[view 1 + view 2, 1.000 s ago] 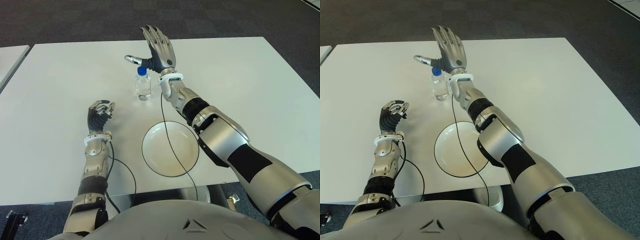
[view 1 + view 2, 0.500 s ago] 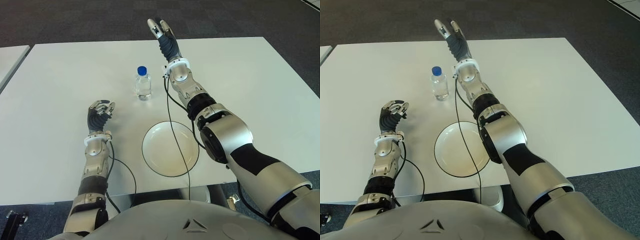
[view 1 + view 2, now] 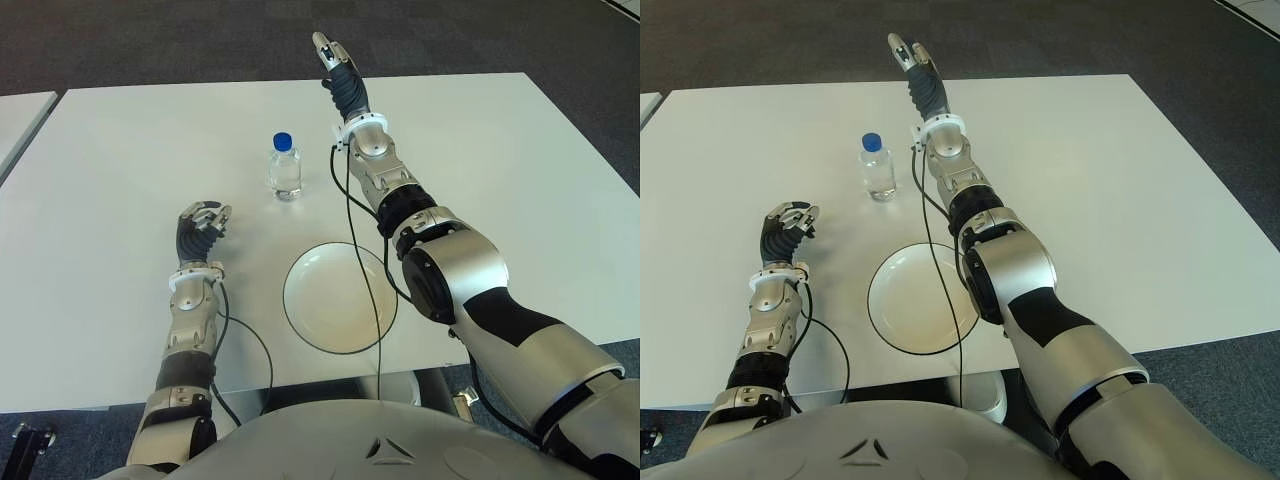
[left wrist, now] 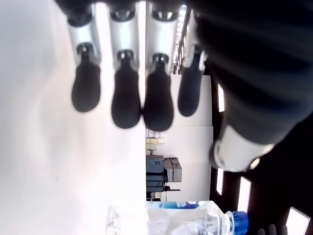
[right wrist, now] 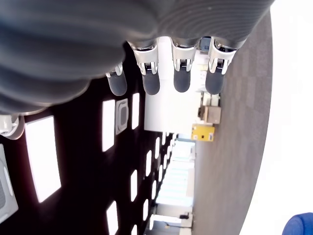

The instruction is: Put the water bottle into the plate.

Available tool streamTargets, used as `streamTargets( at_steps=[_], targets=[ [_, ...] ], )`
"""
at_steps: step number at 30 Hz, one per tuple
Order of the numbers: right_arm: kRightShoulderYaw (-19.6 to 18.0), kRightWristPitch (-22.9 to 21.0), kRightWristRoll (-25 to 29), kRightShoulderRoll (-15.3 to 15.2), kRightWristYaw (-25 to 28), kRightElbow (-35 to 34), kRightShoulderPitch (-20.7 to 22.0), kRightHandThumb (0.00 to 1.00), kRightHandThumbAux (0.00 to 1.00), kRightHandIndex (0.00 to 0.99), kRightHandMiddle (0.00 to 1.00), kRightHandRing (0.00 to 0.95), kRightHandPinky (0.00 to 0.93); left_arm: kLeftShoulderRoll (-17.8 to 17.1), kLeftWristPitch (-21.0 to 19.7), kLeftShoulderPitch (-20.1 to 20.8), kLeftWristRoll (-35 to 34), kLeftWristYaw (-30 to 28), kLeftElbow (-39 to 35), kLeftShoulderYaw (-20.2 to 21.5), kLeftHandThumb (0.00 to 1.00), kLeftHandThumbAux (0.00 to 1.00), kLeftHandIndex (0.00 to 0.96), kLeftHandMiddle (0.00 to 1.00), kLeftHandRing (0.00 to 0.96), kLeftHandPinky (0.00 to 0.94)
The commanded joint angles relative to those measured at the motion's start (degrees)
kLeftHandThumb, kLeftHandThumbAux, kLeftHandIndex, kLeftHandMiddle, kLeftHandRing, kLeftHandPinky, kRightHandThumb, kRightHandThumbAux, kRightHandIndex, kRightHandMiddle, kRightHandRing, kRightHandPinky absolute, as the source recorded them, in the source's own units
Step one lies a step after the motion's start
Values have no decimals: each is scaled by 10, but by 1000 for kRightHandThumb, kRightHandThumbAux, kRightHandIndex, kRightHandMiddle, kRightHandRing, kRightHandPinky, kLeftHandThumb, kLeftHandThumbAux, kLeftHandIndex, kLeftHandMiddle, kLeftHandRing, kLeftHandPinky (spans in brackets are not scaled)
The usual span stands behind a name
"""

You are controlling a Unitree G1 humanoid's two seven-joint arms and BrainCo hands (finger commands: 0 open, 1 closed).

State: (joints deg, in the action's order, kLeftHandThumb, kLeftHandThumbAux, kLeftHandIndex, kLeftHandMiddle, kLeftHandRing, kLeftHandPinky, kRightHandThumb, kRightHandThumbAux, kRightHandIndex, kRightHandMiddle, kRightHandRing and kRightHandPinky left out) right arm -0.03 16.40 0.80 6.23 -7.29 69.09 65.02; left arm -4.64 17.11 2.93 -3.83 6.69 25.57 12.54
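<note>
A small clear water bottle (image 3: pixel 285 168) with a blue cap stands upright on the white table (image 3: pixel 120 160), apart from both hands. The round white plate (image 3: pixel 292 300) lies nearer to me, to the bottle's right, with nothing in it. My right hand (image 3: pixel 336 68) is raised to the right of the bottle and farther back, fingers (image 5: pixel 181 81) stretched out straight and holding nothing. The bottle's cap (image 5: pixel 301 225) shows at the corner of the right wrist view. My left hand (image 3: pixel 201 224) shows left of the plate with fingers (image 4: pixel 124 105) curled, holding nothing; the bottle (image 4: pixel 186 223) stands beyond it.
A black cable (image 3: pixel 366 290) from my right forearm hangs across the plate. Dark carpet surrounds the table, and the corner of a second table (image 3: pixel 20 115) shows at the far left. My right arm (image 3: pixel 440 270) spans the table right of the plate.
My right hand has left its place just behind the bottle, turned edge-on and moved right and farther back. The bottle, plate and left hand have stayed put.
</note>
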Motion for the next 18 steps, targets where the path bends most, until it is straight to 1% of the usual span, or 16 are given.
streamTargets(
  at_steps=[1,5,8,12,15,18],
  targets=[
    [-1,-19,6,85,8,0,3,573,199,0,0,0,0,-1,-7,-6,3,2,-1,1,708,713,438,708,683,660],
    [2,-23,4,88,12,1,4,570,188,0,0,0,0,-1,-4,-6,3,1,0,1,707,713,438,710,685,665],
    [9,-36,-3,97,15,10,6,567,178,0,0,0,0,0,-1,-6,2,2,2,2,707,712,438,711,686,664],
    [26,-54,-21,115,10,38,4,561,167,0,0,0,0,1,1,-6,1,2,2,3,707,712,438,711,685,659],
    [33,-56,-27,119,9,43,-1,559,161,0,0,0,0,1,2,-6,1,2,3,3,708,712,438,711,686,659],
    [53,-60,-44,126,8,53,-14,562,153,0,0,0,0,1,3,-6,0,1,4,3,709,712,437,712,689,659]
  ],
)
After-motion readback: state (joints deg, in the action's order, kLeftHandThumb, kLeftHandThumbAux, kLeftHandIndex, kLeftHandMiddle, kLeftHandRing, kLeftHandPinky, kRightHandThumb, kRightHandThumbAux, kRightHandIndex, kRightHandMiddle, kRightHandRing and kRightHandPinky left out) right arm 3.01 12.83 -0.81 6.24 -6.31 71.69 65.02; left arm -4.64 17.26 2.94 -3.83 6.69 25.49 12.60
